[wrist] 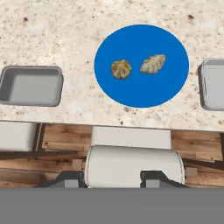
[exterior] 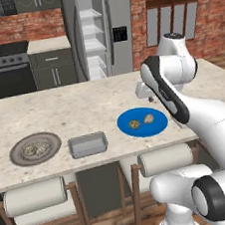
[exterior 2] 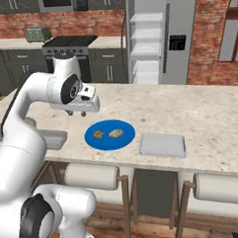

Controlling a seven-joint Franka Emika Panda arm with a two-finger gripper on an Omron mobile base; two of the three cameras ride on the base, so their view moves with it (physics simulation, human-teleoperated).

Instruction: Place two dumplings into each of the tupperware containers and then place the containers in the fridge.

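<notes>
Kitchen counter [exterior: 84,108] | blue plate [wrist: 131,87] carries two dumplings [wrist: 121,69] | tupperware containers [wrist: 30,85] flank plate, fridge [exterior: 91,32] behind | fingers [exterior 2: 77,113] above plate's left side, empty, state unclear | advice: descend straight, centre on one dumpling.

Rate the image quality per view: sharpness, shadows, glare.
Left base view: evenly lit and sharp; the grey tray has a darker inner wall, and there is no glare on the blue plate. Right base view: the same flat light; the fridge shows soft vertical sheen. Hand view: crisp; both dumplings show clear texture and cast hardly any shadow.
</notes>
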